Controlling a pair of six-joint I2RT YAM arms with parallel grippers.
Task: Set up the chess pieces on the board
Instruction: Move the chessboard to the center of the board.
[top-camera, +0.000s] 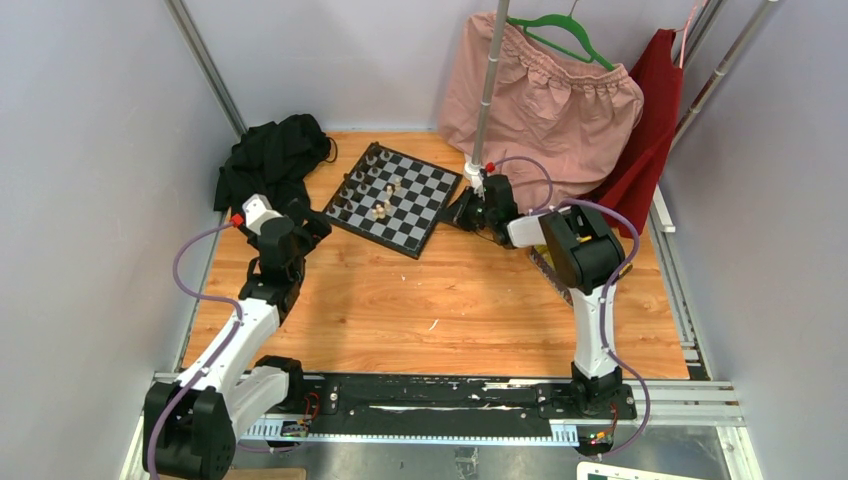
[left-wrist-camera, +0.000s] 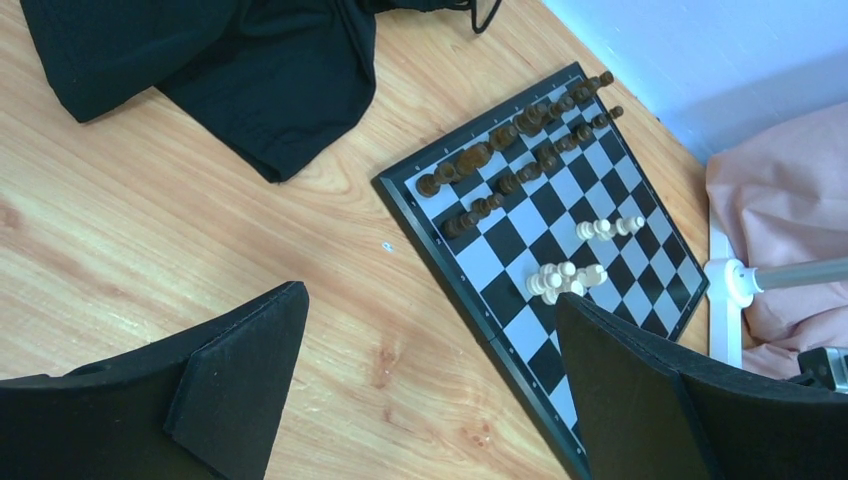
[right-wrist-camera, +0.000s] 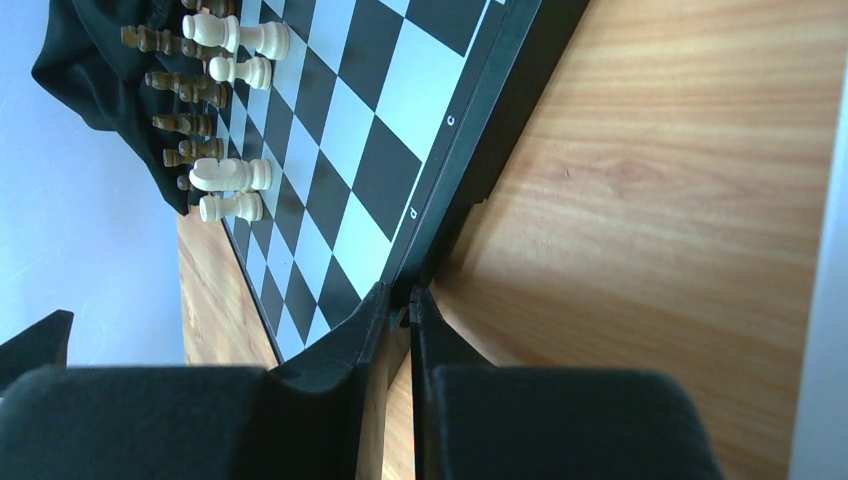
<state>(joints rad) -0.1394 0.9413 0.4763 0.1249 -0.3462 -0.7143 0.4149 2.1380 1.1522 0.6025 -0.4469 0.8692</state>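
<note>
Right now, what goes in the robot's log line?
left gripper: open | right gripper: shut on edge of black-and-white chequered chessboard | dark brown chess pieces: two rows | cream chess pieces: few, mid-board

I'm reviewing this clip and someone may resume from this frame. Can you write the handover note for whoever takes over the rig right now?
Left gripper: open and empty, above the table by the left corner of the board.
Right gripper: shut on the board's right edge.
Done: the dark pieces stand in two rows along the board's far-left side.
Left: only a handful of pale pieces are visible, in two loose clusters mid-board. They need lining up on the opposite side. No other pale pieces are in view.
</note>
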